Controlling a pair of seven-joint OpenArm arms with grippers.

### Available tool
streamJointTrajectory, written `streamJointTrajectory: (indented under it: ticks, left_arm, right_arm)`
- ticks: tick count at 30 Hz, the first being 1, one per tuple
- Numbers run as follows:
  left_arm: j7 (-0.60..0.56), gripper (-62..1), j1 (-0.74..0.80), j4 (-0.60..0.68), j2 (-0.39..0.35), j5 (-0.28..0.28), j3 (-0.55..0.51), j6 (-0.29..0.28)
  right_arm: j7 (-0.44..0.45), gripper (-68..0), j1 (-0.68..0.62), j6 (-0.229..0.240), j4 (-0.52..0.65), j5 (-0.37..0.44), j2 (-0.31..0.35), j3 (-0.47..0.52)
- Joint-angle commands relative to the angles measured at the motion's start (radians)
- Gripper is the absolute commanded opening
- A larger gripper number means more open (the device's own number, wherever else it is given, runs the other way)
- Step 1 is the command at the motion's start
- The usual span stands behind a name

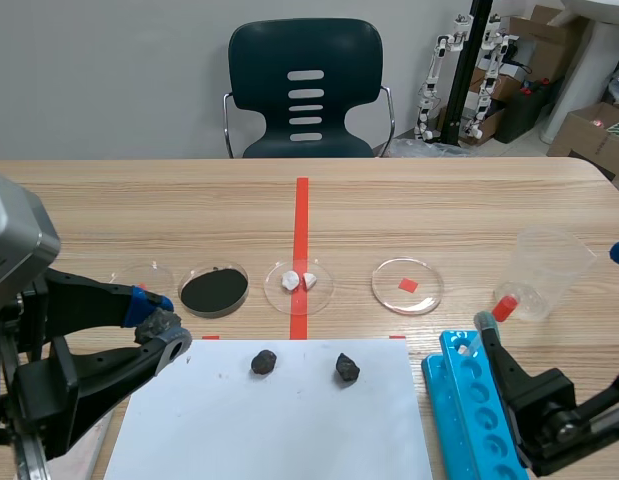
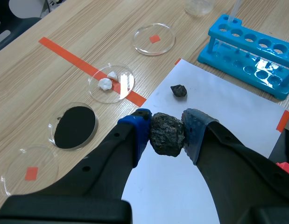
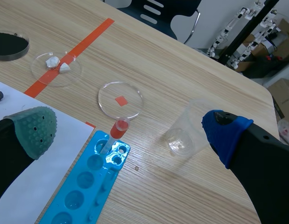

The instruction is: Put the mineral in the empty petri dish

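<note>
Well ahead of your left gripper [image 1: 157, 320], past the far edge of the wooden table [image 1: 469, 200], you have a dark chair [image 1: 306, 80] before a plain grey wall [image 1: 109, 80]. Off to its right, cardboard boxes [image 1: 589, 130] sit on the floor.

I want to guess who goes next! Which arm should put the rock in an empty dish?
Left. The left gripper is shut on the mineral, and an empty petri dish lies just beside it. The right gripper is open, holds nothing, and sits over by the blue rack.
</note>
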Motion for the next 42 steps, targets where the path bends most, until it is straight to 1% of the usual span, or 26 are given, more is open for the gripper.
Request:
streamJointTrajectory:
  ticks: [1, 27, 28, 31, 33, 35, 42]
  left_arm:
    - [-0.014, -46.8, -0.003, 0.009, -0.005, -0.01, 0.002, 0.005]
    - [0.016, -46.8, -0.003, 0.009, 0.003, -0.01, 0.002, 0.007]
    - [0.031, -46.8, -0.003, 0.009, 0.003, -0.01, 0.002, 0.012]
    - [0.068, -46.8, -0.003, 0.006, 0.005, -0.011, 0.002, 0.062]
    - [0.083, -46.8, -0.005, -0.004, 0.023, -0.013, 0.002, 0.097]
    - [0.082, -46.8, -0.012, -0.022, 0.049, -0.032, 0.002, 0.13]
    - [0.084, -46.8, -0.106, -0.137, 0.145, -0.114, 0.002, 0.149]
  right_arm:
    - [0.011, 0.4, 0.002, -0.003, 0.018, 0.006, 0.0, 0.003]
    - [0.012, 0.4, 0.002, -0.003, 0.018, 0.006, 0.0, 0.003]
    - [0.012, 0.4, 0.002, -0.003, 0.018, 0.006, 0.0, 0.003]
    - [0.011, 0.4, 0.002, -0.003, 0.018, 0.006, 0.0, 0.003]
    - [0.011, 0.4, 0.002, -0.003, 0.018, 0.006, 0.0, 0.003]
    - [0.011, 0.4, 0.002, -0.003, 0.018, 0.006, 0.0, 0.003]
    - [0.011, 0.4, 0.002, -0.004, 0.018, 0.006, 0.0, 0.003]
